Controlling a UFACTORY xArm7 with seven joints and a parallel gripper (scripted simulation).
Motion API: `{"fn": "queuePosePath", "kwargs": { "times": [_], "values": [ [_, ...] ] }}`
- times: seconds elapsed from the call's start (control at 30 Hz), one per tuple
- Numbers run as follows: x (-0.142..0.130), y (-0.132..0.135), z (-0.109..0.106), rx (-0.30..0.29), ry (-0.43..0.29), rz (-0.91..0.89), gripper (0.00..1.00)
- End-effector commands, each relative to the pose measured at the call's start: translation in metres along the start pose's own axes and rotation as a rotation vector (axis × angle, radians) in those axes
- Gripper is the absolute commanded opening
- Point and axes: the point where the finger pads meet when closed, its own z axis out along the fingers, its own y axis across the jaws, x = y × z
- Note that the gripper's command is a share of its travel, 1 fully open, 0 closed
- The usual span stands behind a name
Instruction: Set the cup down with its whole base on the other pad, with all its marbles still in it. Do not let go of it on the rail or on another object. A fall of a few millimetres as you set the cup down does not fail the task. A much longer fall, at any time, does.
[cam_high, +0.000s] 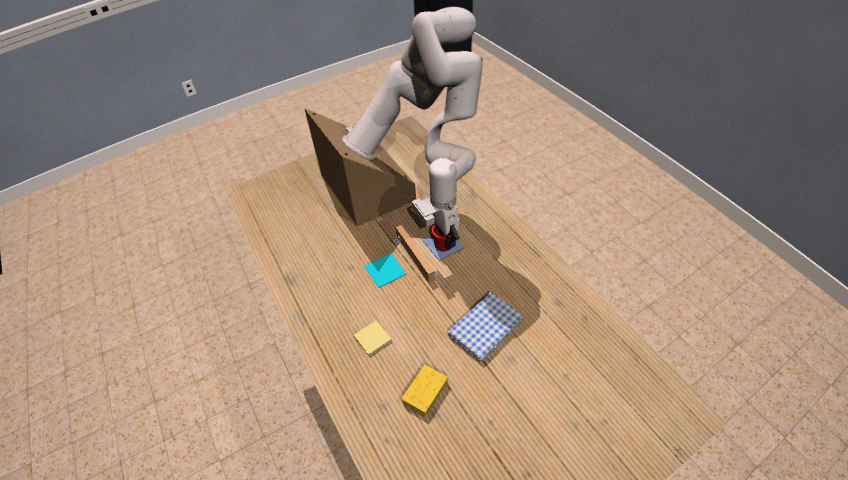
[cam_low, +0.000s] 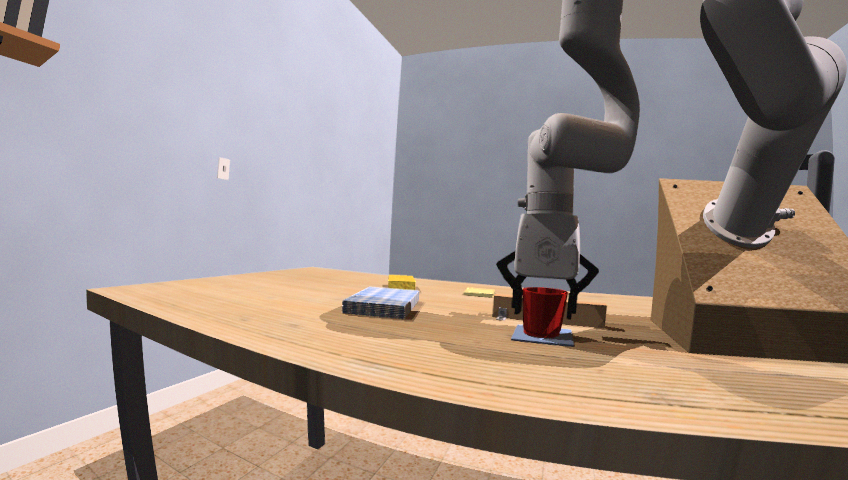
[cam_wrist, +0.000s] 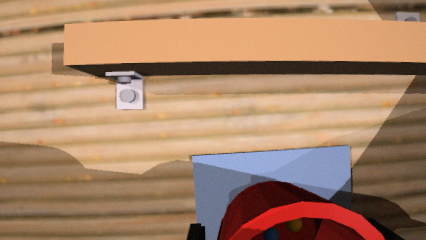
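A red cup (cam_low: 544, 311) stands upright on a pale blue pad (cam_low: 542, 336); it also shows in the top view (cam_high: 440, 237) and the wrist view (cam_wrist: 300, 215), where marbles lie inside it. My gripper (cam_low: 545, 300) is open, its fingers on either side of the cup's upper part, with a small gap to the wall. A wooden rail (cam_high: 417, 252) on metal brackets (cam_wrist: 129, 91) lies between the blue pad and a cyan pad (cam_high: 385, 269).
A blue checked box (cam_high: 484, 325), a pale yellow block (cam_high: 372, 337) and a yellow block (cam_high: 424, 387) lie farther down the table. The brown wedge-shaped arm mount (cam_high: 357, 172) stands behind the cup.
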Motion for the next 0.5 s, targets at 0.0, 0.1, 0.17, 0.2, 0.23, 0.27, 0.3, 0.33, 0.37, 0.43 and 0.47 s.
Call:
{"fn": "queuePosePath", "kwargs": {
  "times": [0.0, 0.1, 0.17, 0.2, 0.23, 0.27, 0.3, 0.33, 0.37, 0.43, 0.47],
  "values": [
    [0.0007, -0.0013, -0.0009, 0.003, 0.001, 0.001, 0.89],
    [0.0007, -0.0013, -0.0009, 0.003, 0.001, 0.001, 0.89],
    [0.0007, -0.0013, -0.0009, 0.003, 0.001, 0.001, 0.89],
    [0.0007, -0.0013, -0.0009, 0.003, 0.001, 0.001, 0.88],
    [0.0007, -0.0013, -0.0009, 0.003, 0.001, 0.001, 0.88],
    [0.0007, -0.0013, -0.0009, 0.003, 0.001, 0.001, 0.88],
    [0.0007, -0.0013, -0.0009, 0.003, 0.001, 0.001, 0.87],
    [0.0007, -0.0013, -0.0009, 0.003, 0.001, 0.001, 0.87],
    [0.0007, -0.0013, -0.0009, 0.003, 0.001, 0.001, 0.87],
    [0.0007, -0.0013, -0.0009, 0.003, 0.001, 0.001, 0.87],
    [0.0007, -0.0013, -0.0009, 0.003, 0.001, 0.001, 0.87]
  ]
}}
